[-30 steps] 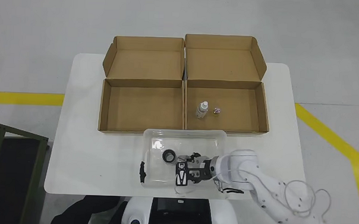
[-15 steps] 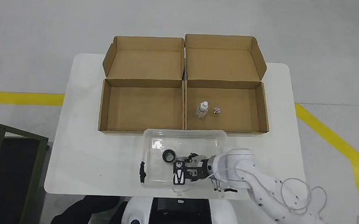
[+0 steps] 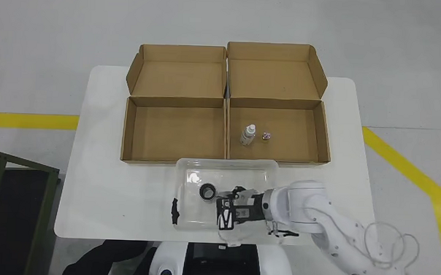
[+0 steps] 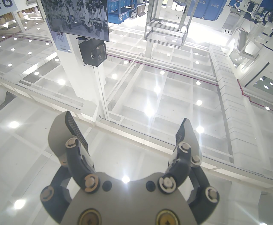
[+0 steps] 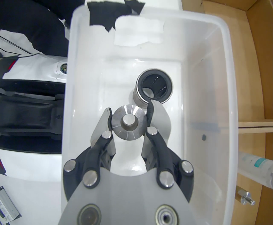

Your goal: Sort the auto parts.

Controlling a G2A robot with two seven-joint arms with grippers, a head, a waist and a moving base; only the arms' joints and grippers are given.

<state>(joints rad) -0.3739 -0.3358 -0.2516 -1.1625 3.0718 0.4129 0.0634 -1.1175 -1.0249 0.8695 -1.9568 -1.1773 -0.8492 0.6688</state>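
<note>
In the right wrist view a silver cone-faced metal bushing (image 5: pixel 129 124) sits inside the clear plastic bin (image 5: pixel 231 106), and my right gripper (image 5: pixel 129 106) is shut on it, one finger against each side. Just beyond it stands a black-lined cylindrical bearing (image 5: pixel 154 88). From above, the right gripper (image 3: pixel 224 214) is low in the bin (image 3: pixel 227 163) near its front wall, with the bearing (image 3: pixel 207 190) just to its left. My left gripper (image 4: pixel 126 116) points up at the ceiling, open and holding nothing.
Two open cardboard boxes stand behind the bin: the left box (image 3: pixel 175 132) is bare, the right box (image 3: pixel 308 133) holds a small white tube (image 3: pixel 248 133) and a little bolt (image 3: pixel 266 137). Black tape (image 3: pixel 175 211) sticks to the bin's left front corner.
The right gripper has shifted only slightly inside the bin, ending a bit nearer the front wall. The bearing and boxes have not moved.
</note>
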